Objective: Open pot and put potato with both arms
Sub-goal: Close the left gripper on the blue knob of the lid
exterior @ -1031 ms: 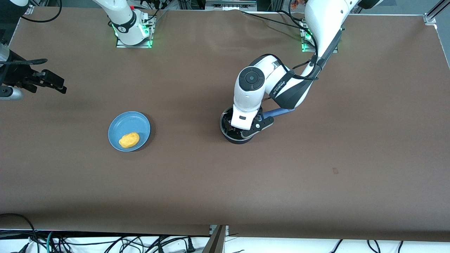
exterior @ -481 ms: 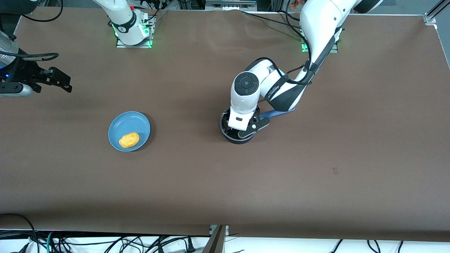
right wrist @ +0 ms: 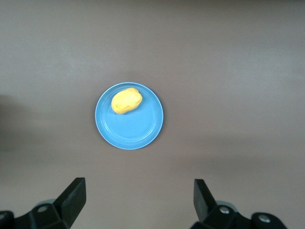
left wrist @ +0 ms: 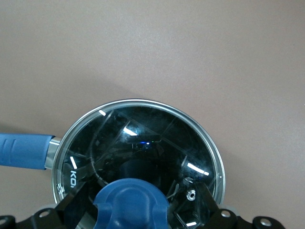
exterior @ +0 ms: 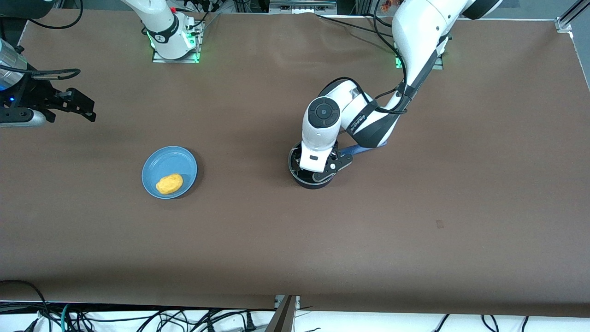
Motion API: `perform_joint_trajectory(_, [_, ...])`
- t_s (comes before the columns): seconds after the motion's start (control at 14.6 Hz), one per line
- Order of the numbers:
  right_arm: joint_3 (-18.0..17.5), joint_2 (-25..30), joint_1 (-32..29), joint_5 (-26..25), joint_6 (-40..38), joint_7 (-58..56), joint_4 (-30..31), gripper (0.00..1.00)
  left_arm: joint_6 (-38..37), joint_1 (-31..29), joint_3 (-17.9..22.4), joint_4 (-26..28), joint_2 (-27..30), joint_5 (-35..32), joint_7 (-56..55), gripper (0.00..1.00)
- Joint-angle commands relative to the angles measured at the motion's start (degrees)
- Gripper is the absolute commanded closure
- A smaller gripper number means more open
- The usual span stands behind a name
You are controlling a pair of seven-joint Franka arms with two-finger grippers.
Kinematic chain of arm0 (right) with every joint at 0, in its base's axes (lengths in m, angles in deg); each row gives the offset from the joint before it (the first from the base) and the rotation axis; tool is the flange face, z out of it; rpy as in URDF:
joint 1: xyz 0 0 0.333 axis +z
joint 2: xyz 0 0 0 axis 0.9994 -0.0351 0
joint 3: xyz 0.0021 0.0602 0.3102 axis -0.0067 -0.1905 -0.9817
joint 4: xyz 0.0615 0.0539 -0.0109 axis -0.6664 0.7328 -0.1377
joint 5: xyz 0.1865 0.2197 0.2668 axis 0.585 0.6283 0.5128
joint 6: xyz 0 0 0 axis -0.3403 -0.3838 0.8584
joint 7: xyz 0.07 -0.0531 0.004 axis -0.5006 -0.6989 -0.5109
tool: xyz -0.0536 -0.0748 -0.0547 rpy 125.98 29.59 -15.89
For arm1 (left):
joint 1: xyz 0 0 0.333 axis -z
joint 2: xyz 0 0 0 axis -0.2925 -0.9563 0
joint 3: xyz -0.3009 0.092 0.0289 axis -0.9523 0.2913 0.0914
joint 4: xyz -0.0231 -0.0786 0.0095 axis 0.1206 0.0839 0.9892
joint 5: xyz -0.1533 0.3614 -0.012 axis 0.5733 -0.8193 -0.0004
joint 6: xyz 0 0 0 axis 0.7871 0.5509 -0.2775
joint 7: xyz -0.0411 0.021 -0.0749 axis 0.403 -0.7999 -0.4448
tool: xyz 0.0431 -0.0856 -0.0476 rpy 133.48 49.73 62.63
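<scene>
Front view shows us the left gripper [exterior: 322,171] down on the pot [exterior: 311,171], which sits near the middle of the table with its blue handle [exterior: 357,149] pointing toward the left arm's end. In the left wrist view we see the glass lid [left wrist: 138,157] on the pot, its blue knob [left wrist: 132,204] sitting between the two fingers [left wrist: 71,207], which stand apart on either side of it; we judge the jaws are spread around the knob and not yet clamped, though the contact itself lies at the edge of that picture. So we take the step in hand to be the opening of the pot: the lid is still on, and the grasp on the knob is being set up. The potato [exterior: 169,183] lies on the blue plate [exterior: 182,159], well apart from the pot, toward the right arm's end of the table. The right gripper [exterior: 73,106] hangs high over that end with its jaws wide and empty, and the right wrist view looks down on the plate [right wrist: 143,129] and potato [right wrist: 126,100] from above; we judge this arm is waiting. Next, as we see it, the left fingers need to close squarely on the knob and lift the lid straight up, clear of the rim, before the right arm comes down for the potato.
</scene>
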Motion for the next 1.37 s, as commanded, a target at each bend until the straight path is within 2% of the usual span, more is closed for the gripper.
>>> perform_joint_trajectory(0.0, [-0.3,0.3,-0.2,-0.6,0.6,-0.1,-0.2,0.00,0.6,0.7,0.3,-0.3,-0.7,0.9,-0.7,0.04])
perform_joint_trajectory(0.34, [-0.2,0.2,-0.2,-0.5,0.6,-0.1,-0.3,0.00,0.6,0.8,0.3,1.1,-1.0,0.8,-0.7,0.09])
perform_joint_trajectory(0.55, [-0.2,0.2,-0.2,-0.4,0.6,-0.1,-0.3,0.00,0.6,0.7,0.3,1.1,-0.9,0.9,-0.7,0.18])
perform_joint_trajectory(0.76, [-0.2,0.2,-0.2,-0.4,0.6,-0.1,-0.3,0.00,0.3,0.6,0.3,1.1,-0.8,0.9,-0.7,0.32])
perform_joint_trajectory(1.31, [-0.1,0.2,-0.2,-0.4,0.6,0.6,-0.3,0.00,0.0,0.4,0.3,0.7,-0.5,0.9,-0.1,0.50])
